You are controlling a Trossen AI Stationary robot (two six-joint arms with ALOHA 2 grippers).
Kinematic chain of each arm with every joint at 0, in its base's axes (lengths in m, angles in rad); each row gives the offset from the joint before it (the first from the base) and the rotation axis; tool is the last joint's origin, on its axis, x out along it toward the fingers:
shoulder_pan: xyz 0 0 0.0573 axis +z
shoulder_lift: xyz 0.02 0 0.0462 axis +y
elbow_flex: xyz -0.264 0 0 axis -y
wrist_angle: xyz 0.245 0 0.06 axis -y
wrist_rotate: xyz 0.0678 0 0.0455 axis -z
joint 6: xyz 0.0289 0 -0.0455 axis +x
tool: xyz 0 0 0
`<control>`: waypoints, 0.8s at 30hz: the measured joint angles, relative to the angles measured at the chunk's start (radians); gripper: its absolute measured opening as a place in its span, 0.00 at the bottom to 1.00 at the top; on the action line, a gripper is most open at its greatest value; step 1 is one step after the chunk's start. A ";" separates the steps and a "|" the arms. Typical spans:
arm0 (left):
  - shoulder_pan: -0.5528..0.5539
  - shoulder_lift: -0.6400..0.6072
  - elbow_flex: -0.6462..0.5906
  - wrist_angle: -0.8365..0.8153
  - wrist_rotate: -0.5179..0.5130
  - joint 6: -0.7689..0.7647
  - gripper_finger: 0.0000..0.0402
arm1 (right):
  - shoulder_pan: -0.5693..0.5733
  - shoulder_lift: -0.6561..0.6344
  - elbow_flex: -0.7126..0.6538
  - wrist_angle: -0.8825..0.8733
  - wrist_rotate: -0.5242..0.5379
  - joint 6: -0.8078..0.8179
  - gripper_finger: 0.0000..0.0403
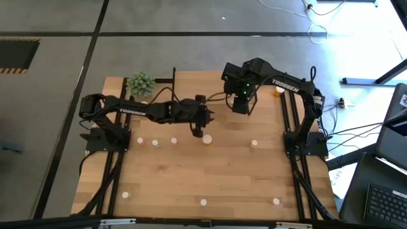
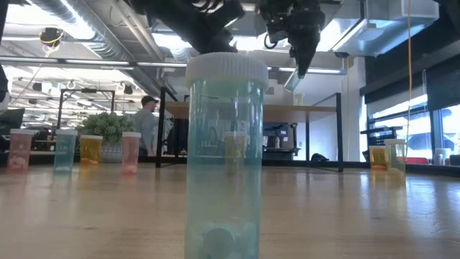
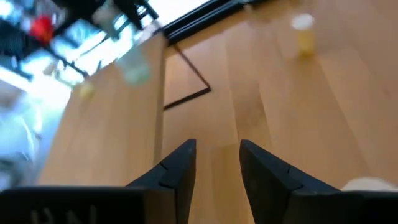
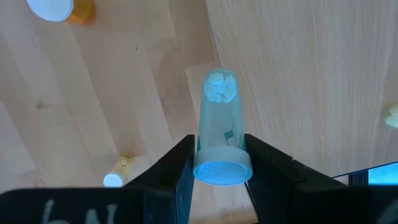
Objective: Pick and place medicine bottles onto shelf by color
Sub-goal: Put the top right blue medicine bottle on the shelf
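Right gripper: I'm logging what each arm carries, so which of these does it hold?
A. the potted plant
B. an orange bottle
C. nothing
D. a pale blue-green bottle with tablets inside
D: in the right wrist view the right gripper is closed on a pale blue-green bottle, with tablets showing at its far end.

The nearest teal bottle is cut off at the low view's bottom edge; the shelf is blurred in the left wrist view
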 joint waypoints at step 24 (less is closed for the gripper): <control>-0.015 0.000 0.000 0.006 -0.150 0.133 0.56 | 0.000 0.000 0.000 0.014 -0.001 0.000 0.33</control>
